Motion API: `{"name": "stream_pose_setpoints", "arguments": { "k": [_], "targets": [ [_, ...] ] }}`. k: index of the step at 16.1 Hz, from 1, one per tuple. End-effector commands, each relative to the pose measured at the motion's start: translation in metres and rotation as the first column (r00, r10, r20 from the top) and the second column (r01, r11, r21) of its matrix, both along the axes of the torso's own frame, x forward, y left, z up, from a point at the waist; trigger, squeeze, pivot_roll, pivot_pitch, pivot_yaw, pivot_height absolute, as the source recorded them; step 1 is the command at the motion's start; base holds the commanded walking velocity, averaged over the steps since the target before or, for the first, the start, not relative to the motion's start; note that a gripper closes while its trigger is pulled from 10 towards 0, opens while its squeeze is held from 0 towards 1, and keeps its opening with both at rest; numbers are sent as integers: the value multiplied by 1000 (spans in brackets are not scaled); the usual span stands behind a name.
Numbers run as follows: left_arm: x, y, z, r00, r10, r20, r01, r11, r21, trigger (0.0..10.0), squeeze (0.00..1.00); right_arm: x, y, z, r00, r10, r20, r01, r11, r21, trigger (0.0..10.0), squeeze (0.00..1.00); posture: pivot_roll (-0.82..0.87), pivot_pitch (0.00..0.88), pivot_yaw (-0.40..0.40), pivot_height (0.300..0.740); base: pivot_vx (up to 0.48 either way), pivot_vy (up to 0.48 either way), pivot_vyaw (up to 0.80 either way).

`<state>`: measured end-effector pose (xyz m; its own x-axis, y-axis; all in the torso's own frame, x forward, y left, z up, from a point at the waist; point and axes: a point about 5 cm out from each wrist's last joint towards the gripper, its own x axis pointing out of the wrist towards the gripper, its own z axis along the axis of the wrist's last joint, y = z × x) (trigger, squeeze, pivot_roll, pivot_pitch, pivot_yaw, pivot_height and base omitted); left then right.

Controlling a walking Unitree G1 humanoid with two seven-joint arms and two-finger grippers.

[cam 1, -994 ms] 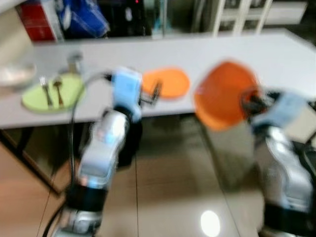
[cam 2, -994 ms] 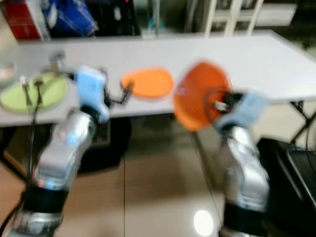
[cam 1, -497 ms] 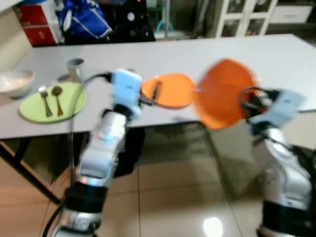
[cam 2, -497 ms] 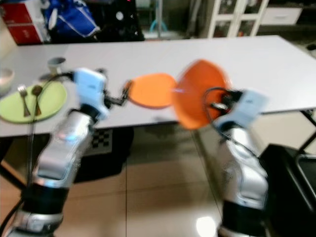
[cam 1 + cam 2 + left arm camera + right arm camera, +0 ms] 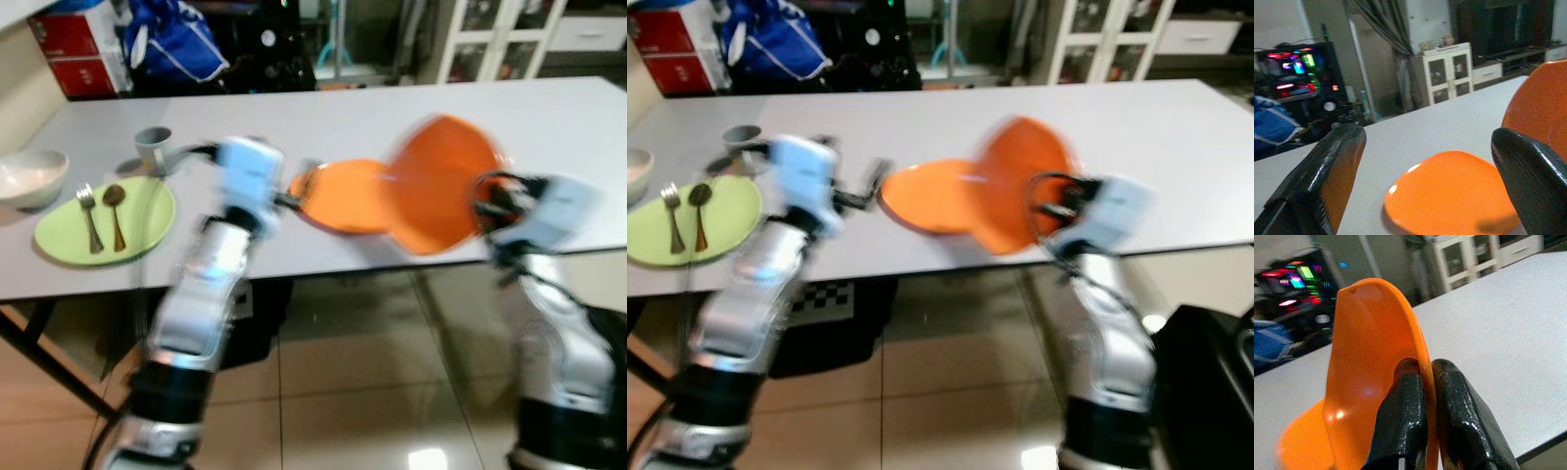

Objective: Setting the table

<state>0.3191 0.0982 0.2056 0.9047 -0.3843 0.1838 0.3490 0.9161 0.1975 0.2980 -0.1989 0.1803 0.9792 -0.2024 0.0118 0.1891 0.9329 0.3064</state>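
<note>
Right tool (image 5: 1422, 396) is clamped on the rim of the orange bowl (image 5: 443, 181), holding it tilted on edge above the desk (image 5: 549, 117), just past the orange plate (image 5: 348, 194). Left tool (image 5: 1425, 186) is spread wide, empty, with the plate lying flat on the desk straight ahead of its fingers (image 5: 1327, 176).

Risks (judgement):
- Thin rim pinch, so the bowl may pivot or slip when lowered.
- Bowl edge could clip the plate and shove it.
- Green plate (image 5: 103, 204) with fork and spoon sits well off to the left of the left tool, unlikely to be hit.
</note>
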Motion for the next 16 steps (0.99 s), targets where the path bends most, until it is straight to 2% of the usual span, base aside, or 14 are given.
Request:
{"name": "stream_pose_setpoints", "arguments": {
  "k": [1, 13, 15, 16],
  "targets": [
    [2, 10, 6, 999, 27, 22, -27, 1000, 4, 10000, 0, 3, 12, 12, 997, 42, 62, -43, 999, 6, 10000, 0, -49, 0, 0, 740, 394, 0, 0],
    [1, 8, 4, 1000, 25, 19, -25, 1000, 3, 10000, 0, 5, 12, 16, 997, 31, 73, -32, 999, 17, 10000, 0, -54, 0, 1, 740, 393, 0, 0],
    [-2, 4, 1, 1000, -5, -6, 5, 1000, -1, 10000, 0, 6, 10, 16, 997, 22, 76, -25, 999, 33, 10000, 0, -56, 0, 3, 740, 163, 0, 0],
    [-5, 2, -1, 1000, -25, -9, 25, 999, 30, 10000, 0, 7, 10, 16, 997, 21, 78, -25, 999, 48, 10000, 0, -57, 0, 6, 740, 0, 0, 0]
  ]
}}
